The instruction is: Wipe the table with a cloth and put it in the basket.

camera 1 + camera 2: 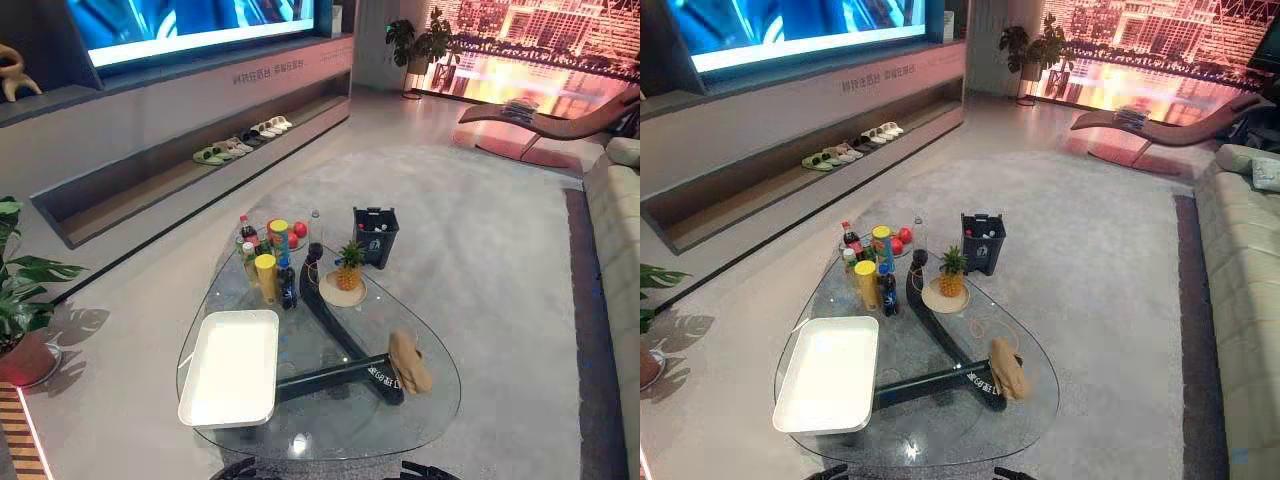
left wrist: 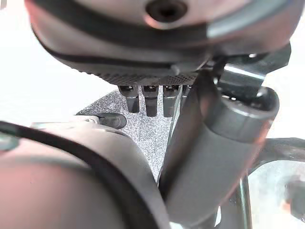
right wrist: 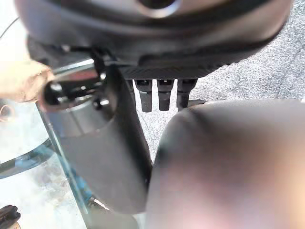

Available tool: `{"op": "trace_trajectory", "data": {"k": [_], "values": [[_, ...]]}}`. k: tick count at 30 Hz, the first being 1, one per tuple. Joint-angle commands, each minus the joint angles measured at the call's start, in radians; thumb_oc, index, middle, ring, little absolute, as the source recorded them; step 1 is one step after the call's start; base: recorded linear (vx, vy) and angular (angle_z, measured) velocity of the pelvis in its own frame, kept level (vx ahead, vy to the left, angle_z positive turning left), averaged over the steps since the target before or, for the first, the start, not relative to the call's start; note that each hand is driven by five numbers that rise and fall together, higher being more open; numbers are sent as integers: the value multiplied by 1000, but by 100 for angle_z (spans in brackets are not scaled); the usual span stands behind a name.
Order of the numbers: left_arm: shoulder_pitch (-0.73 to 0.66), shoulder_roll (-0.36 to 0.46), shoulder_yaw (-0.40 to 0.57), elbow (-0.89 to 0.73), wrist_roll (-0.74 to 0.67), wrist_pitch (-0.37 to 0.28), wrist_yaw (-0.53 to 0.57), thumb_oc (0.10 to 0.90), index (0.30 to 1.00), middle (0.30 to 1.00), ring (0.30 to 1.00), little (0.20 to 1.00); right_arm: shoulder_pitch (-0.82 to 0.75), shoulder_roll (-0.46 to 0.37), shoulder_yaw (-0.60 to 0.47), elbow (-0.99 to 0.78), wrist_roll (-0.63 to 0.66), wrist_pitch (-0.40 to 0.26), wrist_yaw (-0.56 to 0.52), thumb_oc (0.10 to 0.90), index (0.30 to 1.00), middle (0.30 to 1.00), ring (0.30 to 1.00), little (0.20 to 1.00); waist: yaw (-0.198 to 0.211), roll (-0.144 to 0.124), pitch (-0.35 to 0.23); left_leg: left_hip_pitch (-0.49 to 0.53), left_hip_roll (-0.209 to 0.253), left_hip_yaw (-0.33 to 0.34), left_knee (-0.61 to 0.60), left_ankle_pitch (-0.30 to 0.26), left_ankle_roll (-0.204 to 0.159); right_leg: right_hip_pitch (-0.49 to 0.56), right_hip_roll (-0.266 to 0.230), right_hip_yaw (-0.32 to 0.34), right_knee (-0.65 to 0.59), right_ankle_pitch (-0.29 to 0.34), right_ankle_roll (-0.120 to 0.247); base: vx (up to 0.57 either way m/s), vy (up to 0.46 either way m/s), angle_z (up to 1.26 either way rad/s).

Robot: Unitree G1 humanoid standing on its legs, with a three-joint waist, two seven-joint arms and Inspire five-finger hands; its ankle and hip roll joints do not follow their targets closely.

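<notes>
The cloth (image 1: 410, 362) on the near right of the table (image 1: 330, 425) looks soft and light, so pinch its bunched middle; the left hand (image 2: 151, 101) and right hand (image 3: 164, 98) hang slack.

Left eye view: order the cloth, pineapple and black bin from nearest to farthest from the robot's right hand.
From the right hand, by the near edge of the table:
1. cloth, on the table's right side.
2. pineapple, on its plate, mid-table.
3. black bin, beyond the table's far end.
</notes>
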Motion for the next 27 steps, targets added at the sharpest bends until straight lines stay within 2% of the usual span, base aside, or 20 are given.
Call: {"op": "trace_trajectory", "data": {"k": [1, 20, 27], "values": [[-107, -68, -8, 34, 14, -27, 13, 800, 900, 900, 900, 900, -64, 9, 34, 41, -31, 19, -15, 800, 900, 900, 900, 900, -24, 9, 45, 24, -46, -14, 6, -115, 28, 28, -32, -62, 5, -33, 60, -162, 155, -36], [-101, -67, -4, 45, 26, -47, -1, 800, 900, 900, 900, 900, -53, 7, 32, 45, -29, 9, -7, 800, 900, 900, 900, 900, -21, 3, 45, 27, -44, -13, 6, -119, 29, 31, -30, -60, 5, -36, 59, 2, 0, 0], [-101, -70, -3, 56, 37, -64, 6, 800, 900, 900, 900, 900, -59, 11, 34, 39, -29, -29, -22, 800, 900, 900, 900, 900, -19, 0, 44, 26, -44, -12, 6, -118, 30, 30, -29, -60, 5, -34, 58, 0, 0, 0]]}}
